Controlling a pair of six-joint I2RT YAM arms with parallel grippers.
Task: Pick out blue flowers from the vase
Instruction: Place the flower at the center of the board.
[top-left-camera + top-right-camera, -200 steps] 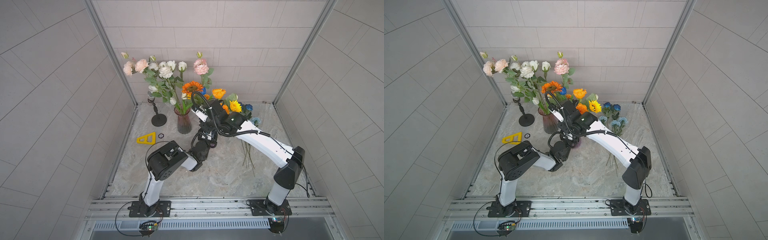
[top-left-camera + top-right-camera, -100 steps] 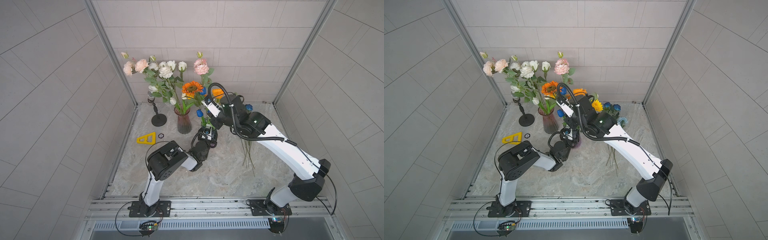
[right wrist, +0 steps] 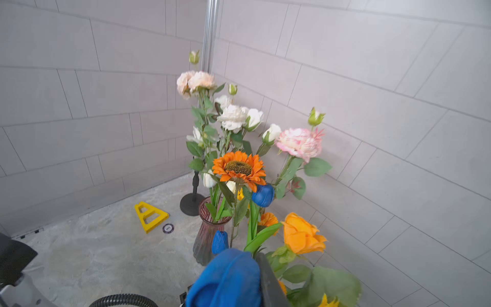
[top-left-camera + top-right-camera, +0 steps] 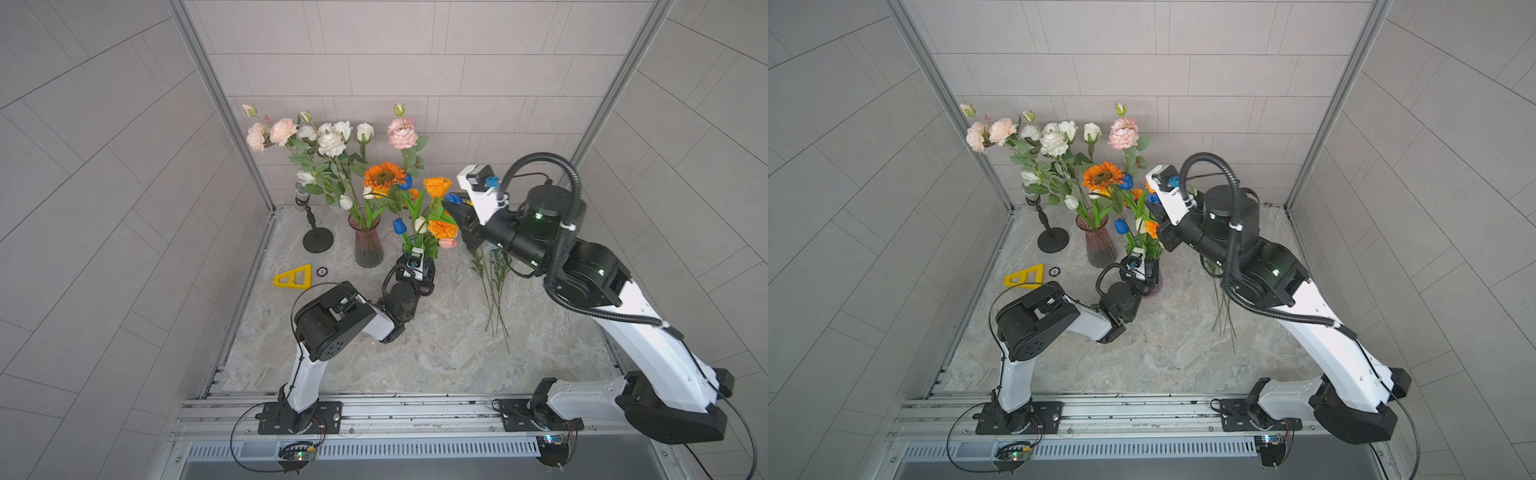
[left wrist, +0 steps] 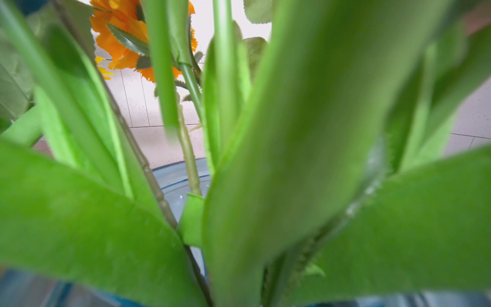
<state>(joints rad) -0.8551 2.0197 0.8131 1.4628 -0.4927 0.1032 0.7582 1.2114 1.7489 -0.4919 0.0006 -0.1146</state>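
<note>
Right claw point(image 3: 239, 279) raised beside bouquet — clamped on blue tulip point(image 3: 228, 276); left claw's state unclear.

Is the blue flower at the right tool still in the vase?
Cannot tell. The blue flower sits at the right tool; its stem is hidden.

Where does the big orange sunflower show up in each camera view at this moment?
Top views: the orange sunflower stands centre back in both, above the red vase, below the pink and white blooms.
Left wrist: not in it; only stems, leaves and another orange bloom show.
Right wrist: mid-picture, facing the camera.
Shared landmark: the blue tulip bud right beside the sunflower.
</note>
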